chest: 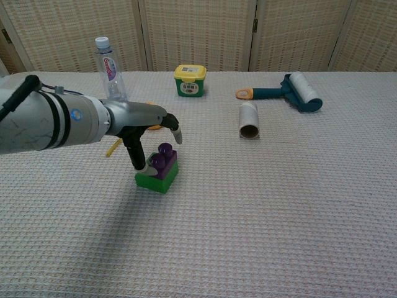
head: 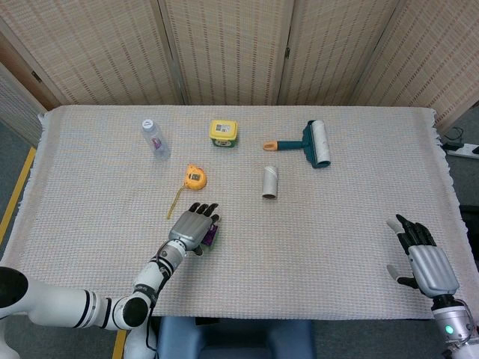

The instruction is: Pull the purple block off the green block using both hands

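Note:
The purple block sits on the green block on the table, left of centre. My left hand hovers over the pair. Its thumb reaches down to the left side of the blocks and its fingers arch above the purple block without closing on it. In the head view the left hand covers most of the stack, and only a purple edge of the block shows. My right hand rests open near the table's front right edge, far from the blocks.
A water bottle, a yellow-lidded tub and a lint roller lie along the back. A yellow tape measure sits just behind the blocks. A cardboard tube lies at the centre.

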`<state>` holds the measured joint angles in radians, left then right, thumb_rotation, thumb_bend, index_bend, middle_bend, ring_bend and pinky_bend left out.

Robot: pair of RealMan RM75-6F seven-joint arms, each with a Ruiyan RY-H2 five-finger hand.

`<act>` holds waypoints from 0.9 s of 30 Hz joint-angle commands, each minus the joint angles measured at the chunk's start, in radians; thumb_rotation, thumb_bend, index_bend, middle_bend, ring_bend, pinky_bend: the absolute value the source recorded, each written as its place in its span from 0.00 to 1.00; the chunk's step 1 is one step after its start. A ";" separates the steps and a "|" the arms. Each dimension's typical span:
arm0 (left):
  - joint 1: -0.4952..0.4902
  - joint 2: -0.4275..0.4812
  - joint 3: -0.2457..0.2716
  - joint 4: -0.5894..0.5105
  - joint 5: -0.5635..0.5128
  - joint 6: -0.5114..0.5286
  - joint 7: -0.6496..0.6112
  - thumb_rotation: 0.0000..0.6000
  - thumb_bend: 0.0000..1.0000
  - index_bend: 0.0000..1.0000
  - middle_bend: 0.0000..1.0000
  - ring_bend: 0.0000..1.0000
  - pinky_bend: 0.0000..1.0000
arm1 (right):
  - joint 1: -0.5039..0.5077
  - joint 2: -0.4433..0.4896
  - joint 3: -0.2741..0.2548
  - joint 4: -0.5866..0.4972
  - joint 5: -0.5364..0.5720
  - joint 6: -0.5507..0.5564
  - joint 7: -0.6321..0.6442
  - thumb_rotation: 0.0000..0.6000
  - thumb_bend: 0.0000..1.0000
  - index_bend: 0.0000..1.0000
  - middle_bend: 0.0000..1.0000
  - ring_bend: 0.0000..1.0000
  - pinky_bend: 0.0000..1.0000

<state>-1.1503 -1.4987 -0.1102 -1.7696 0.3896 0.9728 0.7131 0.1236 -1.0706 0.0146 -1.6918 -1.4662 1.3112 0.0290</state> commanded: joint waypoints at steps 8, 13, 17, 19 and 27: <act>-0.004 -0.021 0.007 0.046 -0.013 -0.032 -0.024 1.00 0.34 0.24 0.00 0.00 0.00 | 0.003 0.004 0.001 0.001 0.005 -0.004 0.011 1.00 0.37 0.00 0.00 0.00 0.00; -0.004 -0.030 0.010 0.059 -0.007 -0.032 -0.033 1.00 0.34 0.24 0.00 0.00 0.00 | 0.002 0.007 -0.001 0.000 0.002 -0.002 0.015 1.00 0.37 0.00 0.00 0.00 0.00; -0.001 -0.039 0.012 0.072 -0.003 -0.034 -0.042 1.00 0.34 0.27 0.00 0.00 0.00 | 0.002 0.007 -0.001 0.000 0.003 -0.002 0.015 1.00 0.37 0.00 0.00 0.00 0.00; 0.001 -0.044 0.013 0.081 -0.001 -0.036 -0.048 1.00 0.34 0.29 0.00 0.00 0.00 | 0.003 0.006 -0.002 0.000 0.004 -0.004 0.012 1.00 0.37 0.00 0.00 0.00 0.00; 0.017 -0.055 0.011 0.105 0.032 -0.038 -0.080 1.00 0.34 0.33 0.00 0.00 0.00 | 0.007 0.003 -0.002 -0.002 0.010 -0.013 0.000 1.00 0.37 0.00 0.00 0.00 0.00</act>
<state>-1.1360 -1.5512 -0.0984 -1.6676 0.4167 0.9340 0.6375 0.1309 -1.0679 0.0122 -1.6935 -1.4563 1.2988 0.0290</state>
